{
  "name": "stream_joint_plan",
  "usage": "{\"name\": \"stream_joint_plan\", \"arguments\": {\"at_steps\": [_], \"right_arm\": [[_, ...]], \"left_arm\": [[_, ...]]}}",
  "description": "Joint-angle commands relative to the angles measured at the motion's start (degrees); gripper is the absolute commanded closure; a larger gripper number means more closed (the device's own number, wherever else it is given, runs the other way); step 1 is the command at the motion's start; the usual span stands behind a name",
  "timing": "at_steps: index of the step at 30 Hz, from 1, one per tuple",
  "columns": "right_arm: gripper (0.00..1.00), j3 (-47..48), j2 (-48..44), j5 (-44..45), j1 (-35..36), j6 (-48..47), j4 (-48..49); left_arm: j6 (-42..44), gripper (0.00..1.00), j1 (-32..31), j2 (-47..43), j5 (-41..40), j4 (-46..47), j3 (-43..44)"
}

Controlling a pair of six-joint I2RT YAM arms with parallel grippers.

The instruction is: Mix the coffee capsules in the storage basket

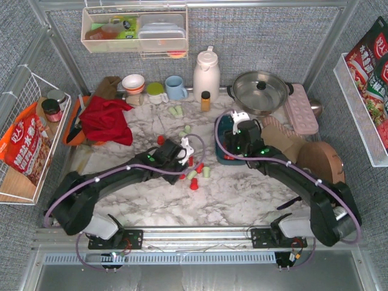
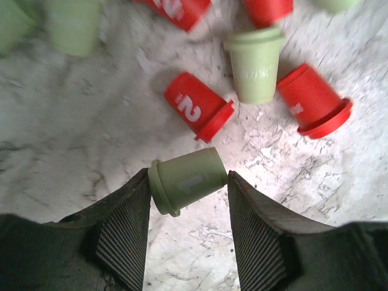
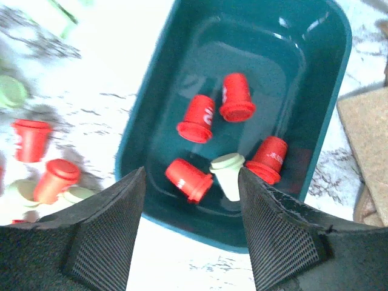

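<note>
My left claw grips 1 pale mint green tapered plastic coffee capsule over the white marbled table, while my right claw hangs spread and empty above the dark teal shallow plastic storage basket, which holds just 4 red capsules and 1 green, with most left outside.

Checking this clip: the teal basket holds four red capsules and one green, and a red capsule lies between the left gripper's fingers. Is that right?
Not quite. The capsule between the fingers of the left gripper is pale green, not red, as the left wrist view shows. The storage basket does hold four red capsules and one green capsule.
</note>
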Motion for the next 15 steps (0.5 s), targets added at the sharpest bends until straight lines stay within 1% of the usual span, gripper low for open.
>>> {"name": "stream_joint_plan", "arguments": {"at_steps": [1,3,6,9,11,13,15], "right_arm": [[0.33,1.6,-4.4,-7.3,0.2,3.3,-0.9],[0.33,2.9,-5.9,-11.0,0.2,3.7,-2.6],[0.33,5.5,-7.0,-15.9,0.4,4.0,-6.1],[0.33,7.4,-7.5,-20.7,1.5,5.5,-8.2],[0.33,8.2,-7.7,-22.9,3.1,6.7,-8.1],[0.33,8.5,-8.1,-23.3,5.3,8.3,-7.2],[0.33,8.5,-8.3,-23.5,7.3,10.1,-5.9]], "left_arm": [[2.9,0.53,-0.1,-7.2,-1.5,10.4,-2.1],[4.8,0.56,-0.1,-12.3,-0.1,17.0,-5.2],[8.3,0.56,-0.1,-20.2,3.6,30.6,-11.7],[14.4,0.55,0.0,-25.7,11.2,46.1,-19.2],[18.0,0.54,0.0,-26.9,14.7,53.6,-22.6],[20.7,0.54,0.0,-25.8,16.3,55.8,-22.1],[22.6,0.53,0.0,-23.9,17.0,54.3,-20.3]]}}
